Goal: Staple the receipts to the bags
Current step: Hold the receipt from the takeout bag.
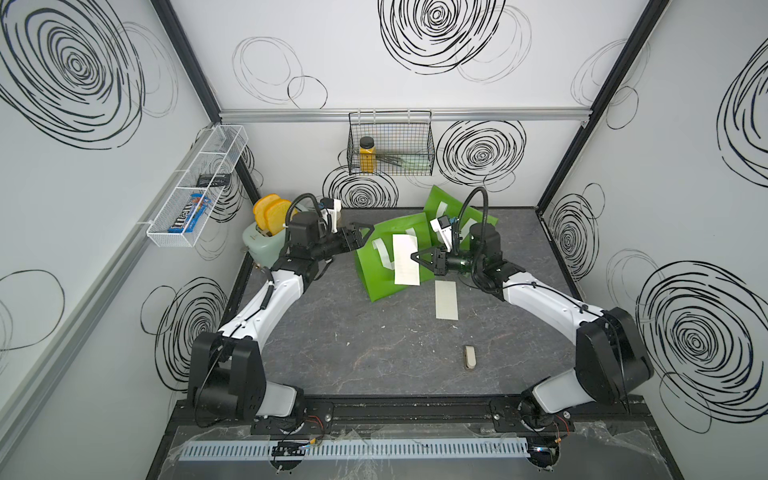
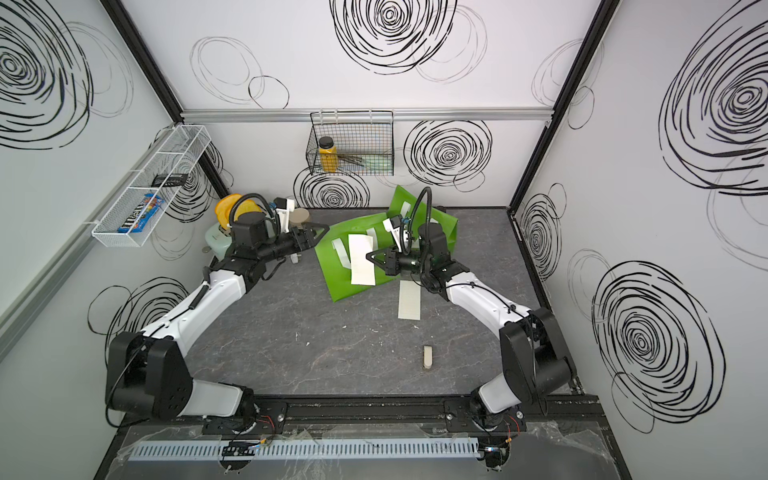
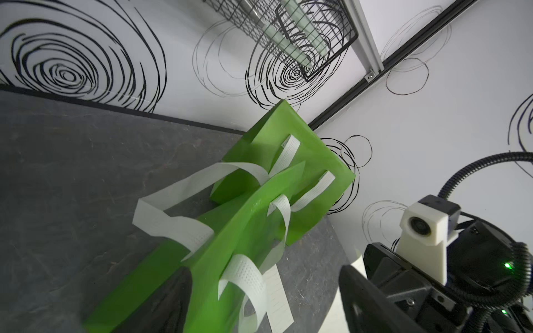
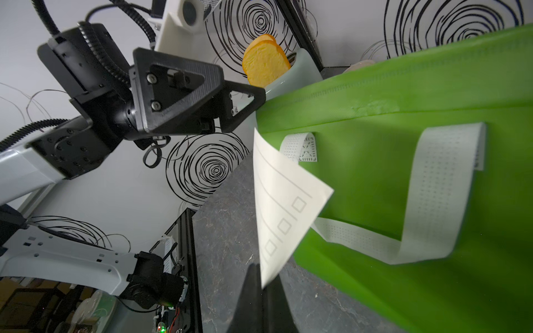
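Observation:
Two green bags overlap at the back of the table, the near bag upright and the far bag leaning on the wall. One receipt is in front of the near bag, its edge pinched by my shut right gripper. Another receipt lies on the table. My left gripper is open at the near bag's top left corner, the bag's edge between its fingers. The stapler sits alone nearer the front.
A pale green toaster with yellow bread slices stands at the back left behind my left arm. A black wire basket hangs on the back wall and a white wire basket on the left wall.

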`<state>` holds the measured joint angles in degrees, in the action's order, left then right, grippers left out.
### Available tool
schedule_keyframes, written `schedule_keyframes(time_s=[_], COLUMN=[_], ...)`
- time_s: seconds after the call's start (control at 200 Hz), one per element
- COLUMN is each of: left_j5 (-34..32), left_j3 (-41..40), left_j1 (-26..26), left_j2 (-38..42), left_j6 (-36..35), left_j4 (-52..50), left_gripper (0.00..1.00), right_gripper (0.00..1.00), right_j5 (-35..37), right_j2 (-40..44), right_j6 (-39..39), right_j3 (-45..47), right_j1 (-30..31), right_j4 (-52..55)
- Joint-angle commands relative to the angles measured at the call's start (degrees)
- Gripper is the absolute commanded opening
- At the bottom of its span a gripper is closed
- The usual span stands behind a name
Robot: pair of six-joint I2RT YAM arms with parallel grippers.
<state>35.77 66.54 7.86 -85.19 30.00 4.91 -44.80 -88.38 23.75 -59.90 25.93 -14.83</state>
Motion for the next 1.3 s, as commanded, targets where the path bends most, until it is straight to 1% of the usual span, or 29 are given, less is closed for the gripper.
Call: schedule_keyframes(time_s=[0.0,0.125,0.205,0.365,0.51,0.575,0.741,0.881,0.946,1.086,1.141,1.296], left_j5=[0.04,0.97,4.25,10.64,12.69,13.00,12.01,11.19,11.81,10.69,9.48,8.42], left_j3=[6.32,13.07,15.80,16.19,15.89,16.07,17.57,20.15,22.06,25.30,26.65,29.43], left_j1=[-0.04,0.32,0.07,0.05,-0.12,-0.12,0.23,0.23,0.15,0.14,0.05,-0.12], left_j2=[-3.70,-9.27,-12.38,-14.57,-14.99,-15.35,-17.64,-19.84,-20.90,-21.51,-21.51,-21.14], left_j6=[-7.95,-13.06,-14.37,-15.76,-16.85,-17.38,-19.50,-20.80,-21.59,-23.27,-24.11,-25.79], left_j4=[-3.82,-8.29,-9.60,-9.50,-9.60,-9.76,-11.68,-13.08,-14.22,-17.18,-18.65,-21.29], left_gripper=[0.84,0.84,0.83,0.81,0.79,0.76,0.74,0.72,0.71,0.71,0.74,0.74], right_gripper=[0.01,0.02,0.03,0.05,0.05,0.05,0.04,0.04,0.04,0.04,0.04,0.04], right_j5=[0.65,-0.11,-1.06,-1.41,-2.09,-2.22,-2.53,-3.35,-3.37,-3.46,-3.40,-2.70], right_j2=[-2.36,-5.77,-8.13,-12.88,-16.52,-17.80,-20.39,-20.61,-20.61,-20.50,-20.56,-20.78], right_j6=[-4.18,-5.66,-7.03,-11.98,-15.11,-15.53,-16.22,-16.04,-15.96,-15.99,-15.95,-16.30], right_j3=[-3.82,-7.87,-11.15,-17.63,-22.24,-23.58,-27.03,-27.42,-27.79,-28.97,-29.42,-30.31], right_j1=[-0.62,-1.14,-1.44,-1.76,-2.37,-2.53,-2.53,-2.55,-2.47,-2.29,-2.04,-1.45], right_j4=[3.25,5.49,8.32,16.53,21.97,22.64,24.47,24.06,24.06,24.46,24.67,24.92])
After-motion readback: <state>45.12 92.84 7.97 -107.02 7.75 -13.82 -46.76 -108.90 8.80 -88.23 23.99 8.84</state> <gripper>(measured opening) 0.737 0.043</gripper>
